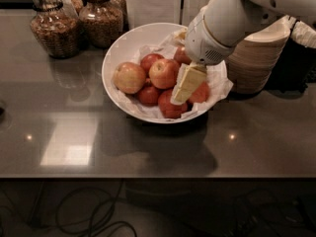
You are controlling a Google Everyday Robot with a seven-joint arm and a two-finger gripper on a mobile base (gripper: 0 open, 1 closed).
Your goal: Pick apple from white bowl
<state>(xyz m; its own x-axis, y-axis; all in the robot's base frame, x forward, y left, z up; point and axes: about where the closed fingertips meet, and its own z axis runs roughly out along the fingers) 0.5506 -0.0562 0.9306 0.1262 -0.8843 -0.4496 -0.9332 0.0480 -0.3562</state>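
Note:
The white bowl (pixel 114 58), lined with crumpled white paper, stands on the dark counter at centre. It holds several apples. The orange-red apple (pixel 163 73) with a shiny highlight lies in the middle. A paler yellow-pink apple (pixel 129 77) lies at the left, and smaller dark red apples (pixel 148 96) lie around them. My gripper (pixel 179 98) reaches down into the bowl from the upper right on a white arm. It sits just right of the orange-red apple, over the dark red ones. One reddish apple (pixel 201 94) shows partly behind it.
Two glass jars (pixel 54 26) of brown contents stand at the back left. A stack of beige paper bowls (pixel 256 58) stands right behind the arm. The counter's front edge (pixel 158 176) runs across below, with cables (pixel 94 214) on the floor.

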